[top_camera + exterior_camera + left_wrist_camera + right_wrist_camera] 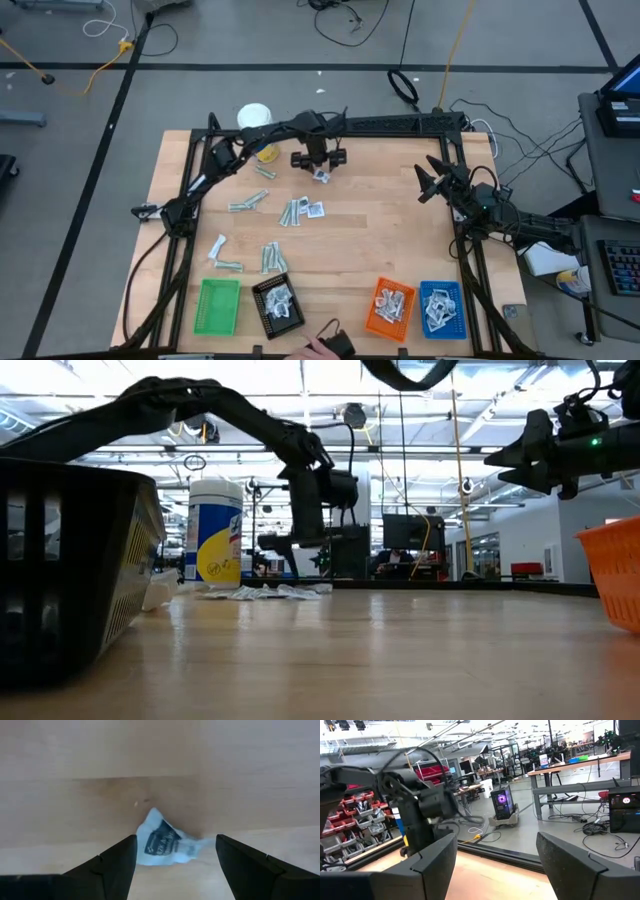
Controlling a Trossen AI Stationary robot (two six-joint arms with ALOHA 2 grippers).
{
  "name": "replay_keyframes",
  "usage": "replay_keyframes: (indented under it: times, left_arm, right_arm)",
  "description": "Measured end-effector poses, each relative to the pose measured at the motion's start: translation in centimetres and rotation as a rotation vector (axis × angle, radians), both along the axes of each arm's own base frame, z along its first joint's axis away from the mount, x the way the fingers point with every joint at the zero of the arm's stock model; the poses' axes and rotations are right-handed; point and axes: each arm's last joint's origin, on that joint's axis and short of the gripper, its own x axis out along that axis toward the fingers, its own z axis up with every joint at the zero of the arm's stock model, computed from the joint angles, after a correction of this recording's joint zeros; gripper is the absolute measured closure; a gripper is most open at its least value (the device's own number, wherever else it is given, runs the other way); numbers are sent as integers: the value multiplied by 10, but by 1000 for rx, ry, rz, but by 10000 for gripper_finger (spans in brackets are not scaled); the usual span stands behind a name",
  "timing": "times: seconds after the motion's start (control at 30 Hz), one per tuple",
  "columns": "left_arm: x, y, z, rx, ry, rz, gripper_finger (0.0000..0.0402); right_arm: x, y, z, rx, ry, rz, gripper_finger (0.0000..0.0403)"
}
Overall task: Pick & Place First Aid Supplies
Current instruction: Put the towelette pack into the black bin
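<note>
Overhead looks straight down, low looks level across the table (350, 250); both show the left arm (270, 135).

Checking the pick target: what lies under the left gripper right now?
Under the left gripper, between its open fingers, one crumpled white-and-blue sachet lies on the bare wooden table. Its underside is hidden.

Both arms (250, 140) are matte black, jointed, with thin dark cables and wedge-shaped black fingers (117, 867).

Grey floor (250, 40) with black cables; bright ceiling lights (330, 375) overhead.
</note>
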Motion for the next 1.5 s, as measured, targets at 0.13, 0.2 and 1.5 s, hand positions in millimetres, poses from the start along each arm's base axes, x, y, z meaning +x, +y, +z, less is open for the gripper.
replay_keyframes:
  times: [0.13,0.2,1.5]
  left_arm:
    - [-2,5,4,5,-17,16,129]
    - [-3,7,2,-13,-14,29,129]
    - [2,-18,-18,-191,47,305,148]
  right_arm:
    - [0,0,0,0,1,0,135]
    - [0,0,0,0,0,0,135]
    - [0,0,0,0,0,0,135]
